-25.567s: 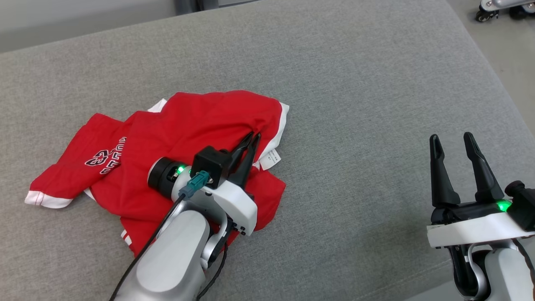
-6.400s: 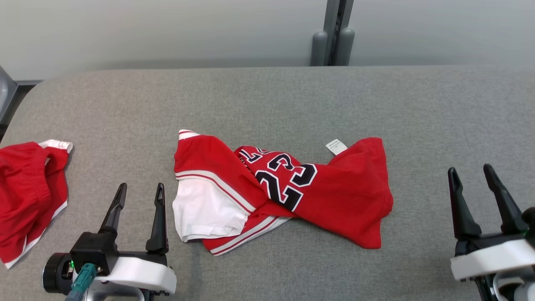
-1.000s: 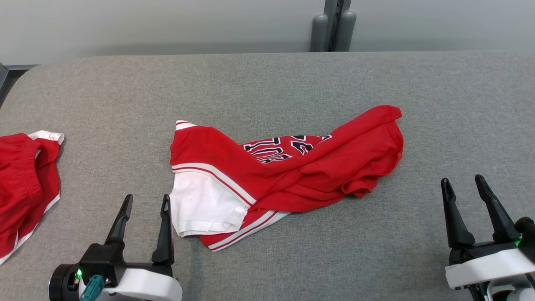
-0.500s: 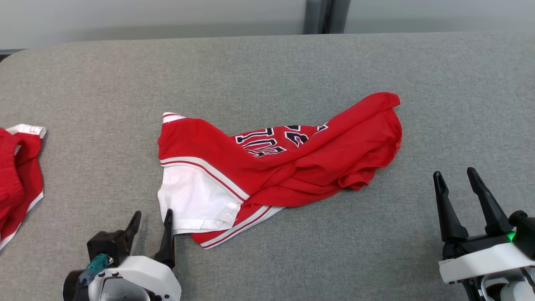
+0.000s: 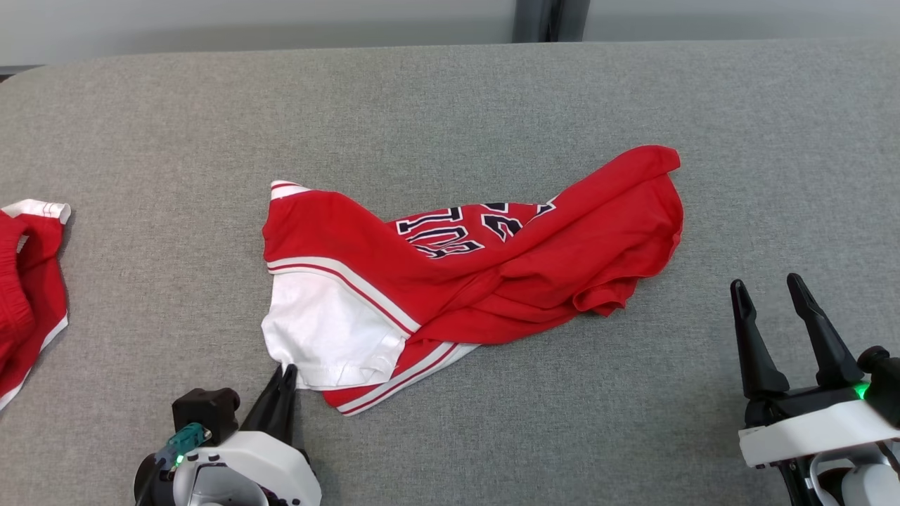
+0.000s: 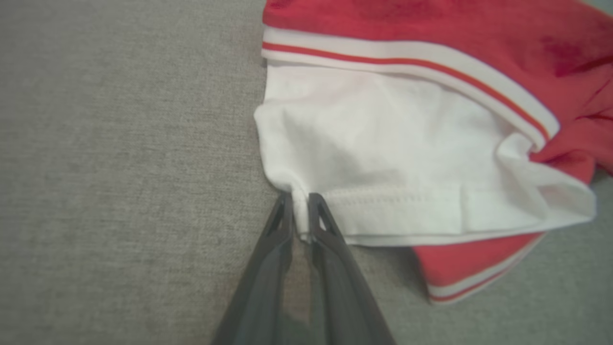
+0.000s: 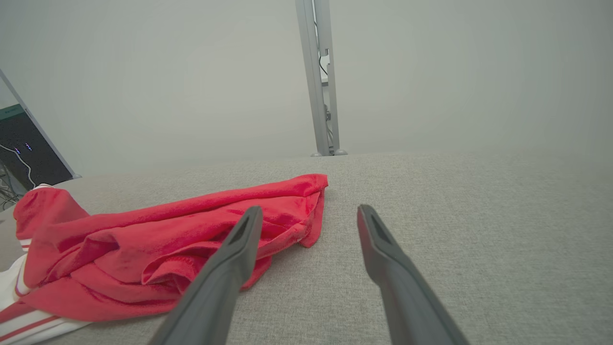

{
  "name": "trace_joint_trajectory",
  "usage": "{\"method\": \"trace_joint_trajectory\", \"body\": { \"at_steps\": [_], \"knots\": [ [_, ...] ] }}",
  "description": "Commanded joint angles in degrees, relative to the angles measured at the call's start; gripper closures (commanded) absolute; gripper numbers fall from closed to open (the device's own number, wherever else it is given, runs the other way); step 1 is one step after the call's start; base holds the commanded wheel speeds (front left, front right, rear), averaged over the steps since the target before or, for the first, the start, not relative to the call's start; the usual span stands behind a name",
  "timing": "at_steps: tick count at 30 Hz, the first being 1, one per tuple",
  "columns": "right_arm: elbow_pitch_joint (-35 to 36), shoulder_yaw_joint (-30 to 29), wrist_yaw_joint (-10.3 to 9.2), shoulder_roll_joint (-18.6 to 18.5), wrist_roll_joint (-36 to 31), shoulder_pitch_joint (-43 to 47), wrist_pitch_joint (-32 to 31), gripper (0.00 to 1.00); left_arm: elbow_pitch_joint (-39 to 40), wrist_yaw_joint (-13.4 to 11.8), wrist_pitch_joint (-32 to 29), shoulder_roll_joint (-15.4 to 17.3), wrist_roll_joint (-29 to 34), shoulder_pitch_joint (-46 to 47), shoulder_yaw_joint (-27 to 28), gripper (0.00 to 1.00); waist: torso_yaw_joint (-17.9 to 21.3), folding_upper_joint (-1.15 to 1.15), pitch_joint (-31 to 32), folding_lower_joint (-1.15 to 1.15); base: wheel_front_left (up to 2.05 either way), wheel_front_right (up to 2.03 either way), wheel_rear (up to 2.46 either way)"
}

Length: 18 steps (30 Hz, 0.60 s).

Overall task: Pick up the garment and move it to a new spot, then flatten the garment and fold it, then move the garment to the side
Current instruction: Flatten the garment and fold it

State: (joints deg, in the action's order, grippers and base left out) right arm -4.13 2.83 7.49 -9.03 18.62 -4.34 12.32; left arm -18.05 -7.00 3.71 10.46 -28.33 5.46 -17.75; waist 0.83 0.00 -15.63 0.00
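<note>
The garment [image 5: 492,267] is a red jersey with white trim and dark lettering, lying crumpled in the middle of the grey cushioned surface [image 5: 450,91]. Its white sleeve [image 5: 323,337] points toward me. My left gripper [image 5: 287,371] is closing on the near left corner of that white sleeve; in the left wrist view the garment [image 6: 392,158] has its hem corner pinched between the fingertips of the left gripper [image 6: 300,203]. My right gripper [image 5: 766,284] stands open at the lower right, apart from the cloth. In the right wrist view the right gripper [image 7: 309,213] points past the garment [image 7: 167,239], which lies to its left.
A second red garment [image 5: 28,295] with white trim lies at the left edge of the surface. A grey post [image 5: 538,21] stands behind the far edge against a pale wall. Bare grey fabric stretches right of and behind the jersey.
My left gripper moved right to the white sleeve's corner and is closing on it. The camera tilted slightly, shifting the whole picture. The right gripper stayed open.
</note>
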Motion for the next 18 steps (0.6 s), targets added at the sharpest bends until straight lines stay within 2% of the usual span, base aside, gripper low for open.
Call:
{"method": "trace_joint_trajectory", "body": {
  "at_steps": [1,11,18],
  "knots": [
    [0.0,0.0,0.02,-0.4,0.2,-0.6,0.5,0.00,-0.9,0.3,-0.2,0.2,0.0,0.7,-0.4,1.00,0.0,0.00,0.0,0.00,0.00,0.00,0.00],
    [-1.8,-0.6,0.02,-1.5,0.1,-3.3,0.2,0.00,-0.6,-0.6,2.0,0.4,0.7,2.0,-0.3,1.00,-0.9,0.00,-0.7,0.00,0.00,0.00,0.00],
    [-6.6,1.0,0.02,-3.4,1.1,-9.4,-0.4,0.00,-0.3,-0.6,2.8,-0.3,1.5,4.5,-1.3,1.00,-2.8,0.00,-3.6,0.00,0.00,0.00,0.00]
  ]
}}
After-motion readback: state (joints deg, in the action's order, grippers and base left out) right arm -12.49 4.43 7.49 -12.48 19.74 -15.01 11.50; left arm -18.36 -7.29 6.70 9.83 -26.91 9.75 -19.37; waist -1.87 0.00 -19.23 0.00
